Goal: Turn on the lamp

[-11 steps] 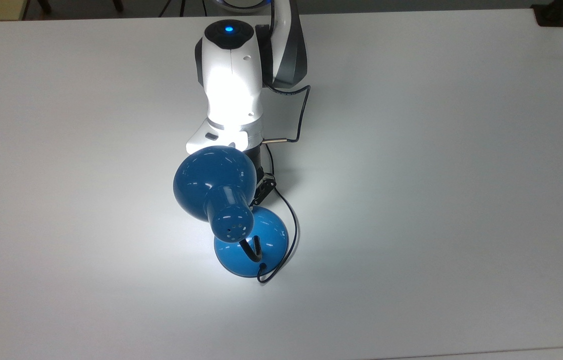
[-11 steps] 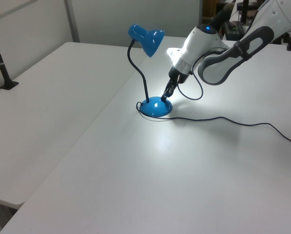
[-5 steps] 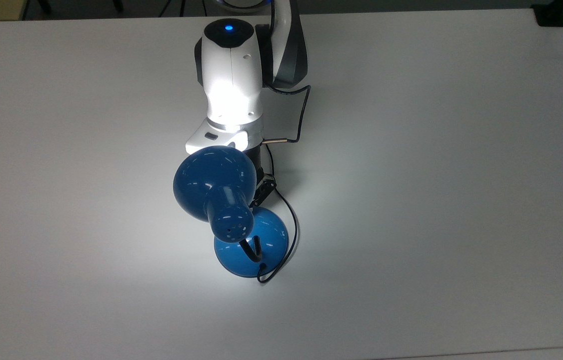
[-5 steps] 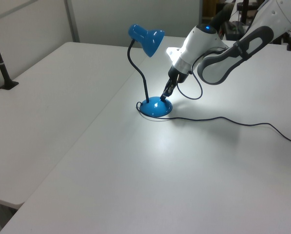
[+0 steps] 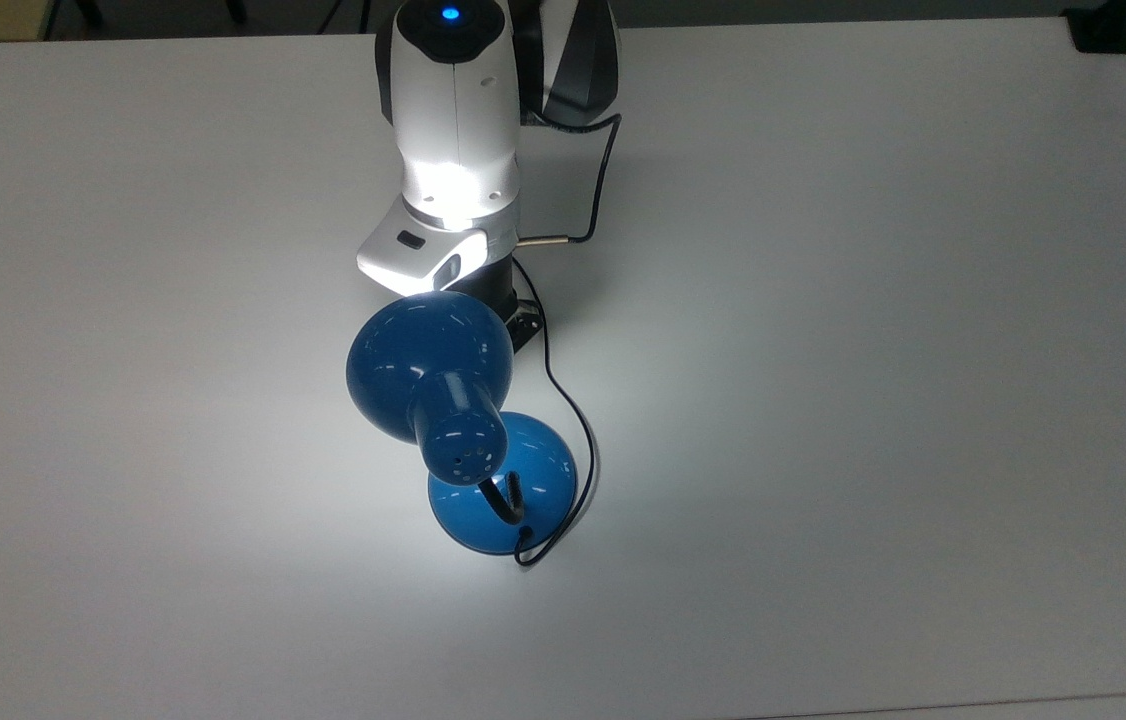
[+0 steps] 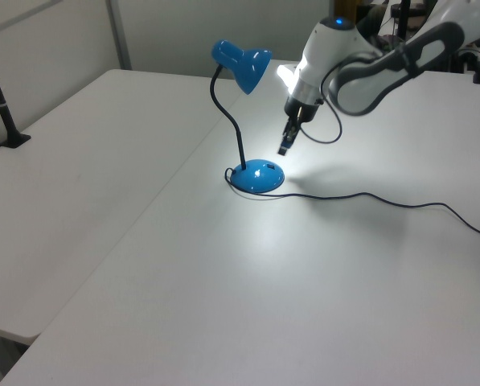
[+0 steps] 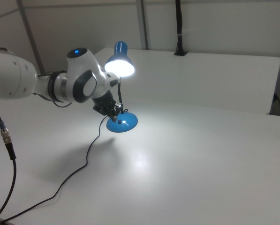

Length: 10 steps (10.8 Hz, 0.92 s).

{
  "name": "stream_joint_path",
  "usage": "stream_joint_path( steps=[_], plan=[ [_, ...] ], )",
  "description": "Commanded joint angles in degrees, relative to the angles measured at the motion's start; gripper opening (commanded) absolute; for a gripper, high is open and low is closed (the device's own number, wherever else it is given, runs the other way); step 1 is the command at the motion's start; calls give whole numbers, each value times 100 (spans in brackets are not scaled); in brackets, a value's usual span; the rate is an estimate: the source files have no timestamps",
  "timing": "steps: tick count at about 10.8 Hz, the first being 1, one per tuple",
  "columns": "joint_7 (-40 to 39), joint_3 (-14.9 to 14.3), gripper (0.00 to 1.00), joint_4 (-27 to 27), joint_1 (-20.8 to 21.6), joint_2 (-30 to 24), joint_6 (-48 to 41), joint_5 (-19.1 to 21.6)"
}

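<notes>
The lamp is lit and throws a bright pool on the white table (image 5: pixel 873 300). Its blue dome shade (image 5: pixel 428 365) with the vented cap hangs above the round blue base (image 5: pixel 538 470), joined by the black gooseneck (image 6: pixel 227 121). In the right view the shade (image 7: pixel 119 63) glows white. My gripper (image 6: pixel 285 148) hangs shut and holding nothing, a little above and beyond the base (image 6: pixel 257 176), apart from it. From the top view the shade hides part of the gripper (image 5: pixel 523 320). In the right view the gripper (image 7: pixel 115 111) sits just at the right view's left of the base (image 7: pixel 122 123).
The lamp's thin black cord (image 6: pixel 384 199) trails across the table toward the left view's right edge. A thin cable (image 5: pixel 603 180) loops off my wrist. A black clamp (image 5: pixel 1103 30) sits at the table's far corner, and a black post (image 6: pixel 2 112) stands at the left view's left.
My gripper has lifted off the lamp base and drawn back toward the arm's side. The lamp stays lit and has not moved.
</notes>
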<state>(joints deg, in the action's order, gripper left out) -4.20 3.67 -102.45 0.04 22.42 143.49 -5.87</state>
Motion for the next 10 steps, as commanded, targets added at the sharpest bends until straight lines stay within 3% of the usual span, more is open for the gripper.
stream_joint_path(
  steps=[1,4,6,8,10],
  plan=[
    [-125,-15,0,-188,-100,-912,-1985,42],
    [-63,-59,2,-170,-101,-1704,-3350,42],
    [137,-59,12,-161,-40,-2074,-3870,42],
    [751,-33,28,-13,5,-2242,-4179,42],
    [869,-68,66,76,75,-2417,-4477,42]
  ],
)
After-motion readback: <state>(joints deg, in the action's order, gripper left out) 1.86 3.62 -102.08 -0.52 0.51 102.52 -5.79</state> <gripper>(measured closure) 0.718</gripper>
